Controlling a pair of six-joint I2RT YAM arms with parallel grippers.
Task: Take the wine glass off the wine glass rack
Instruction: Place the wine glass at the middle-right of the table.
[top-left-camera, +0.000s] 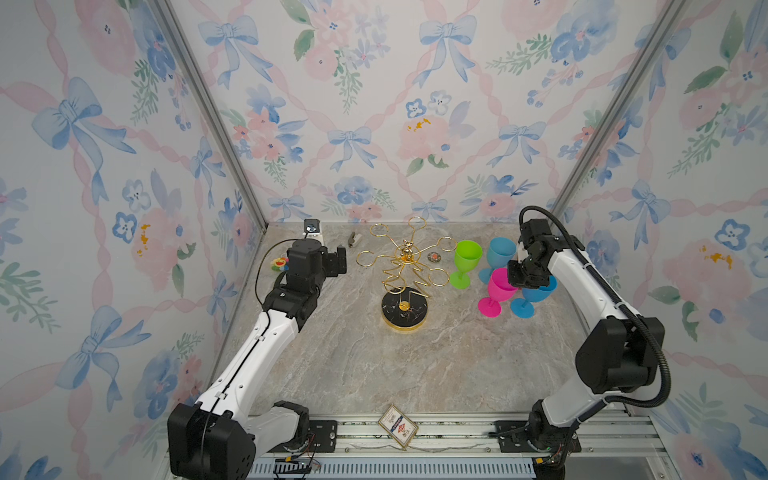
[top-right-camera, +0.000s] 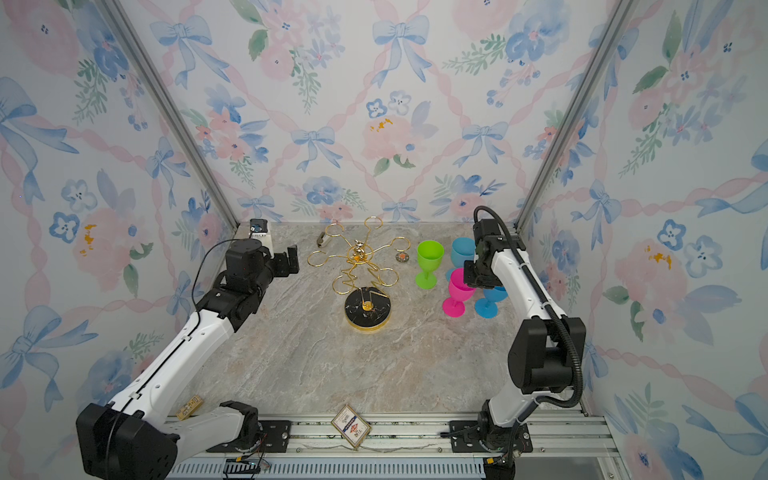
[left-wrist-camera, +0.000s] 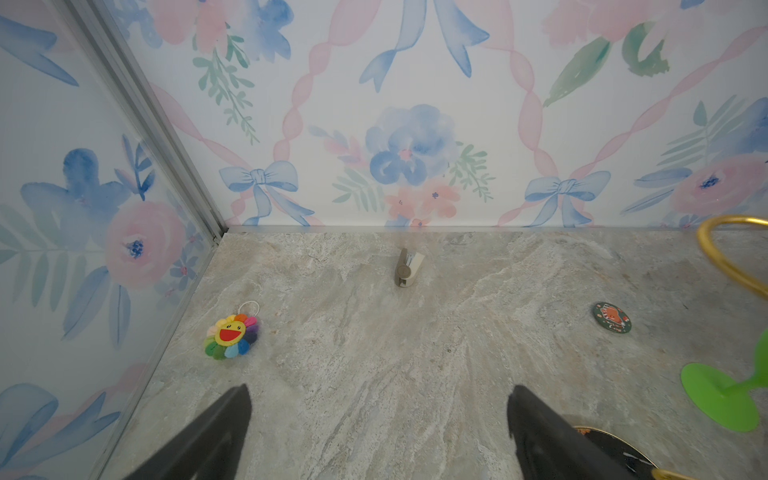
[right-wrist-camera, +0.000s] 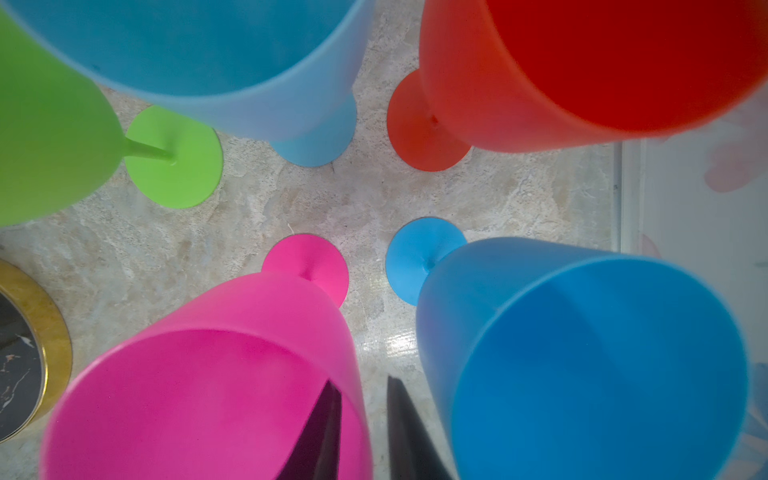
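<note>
Wine glass rack (top-left-camera: 406, 251): gold wire stand at the middle of the worktop (top-left-camera: 374, 365), toward the far side; its round black base (top-left-camera: 404, 311) sits nearer than the looped arms.
Pink wine glass (top-left-camera: 498, 286): upright on the worktop, right of the rack and apart from its loops, in a tight cluster of glasses.
Right gripper (right-wrist-camera: 361, 382): hangs over the pink wine glass. In the right wrist view one finger sits inside the bowl and the other just outside it, between the pink glass and the blue wine glass (right-wrist-camera: 582, 365). The jaws are slightly parted astride the wall, with a sliver of worktop showing beside the outer finger.
Left gripper (left-wrist-camera: 380, 388): on the left side of the worktop, level with the rack; jaws spread wide with nothing between them.
Other glasses: green wine glass (top-left-camera: 467, 257) just right of the rack, light blue wine glass (top-left-camera: 500, 249) beside it on the far right, red wine glass (right-wrist-camera: 582, 62) seen only in the right wrist view. All stand upright.
Small things: rainbow flower charm (left-wrist-camera: 232, 336) far left, a small grey object (left-wrist-camera: 407, 268) near the back wall, a round badge (left-wrist-camera: 611, 318) beyond the rack, a card (top-left-camera: 397, 426) at the near edge.
</note>
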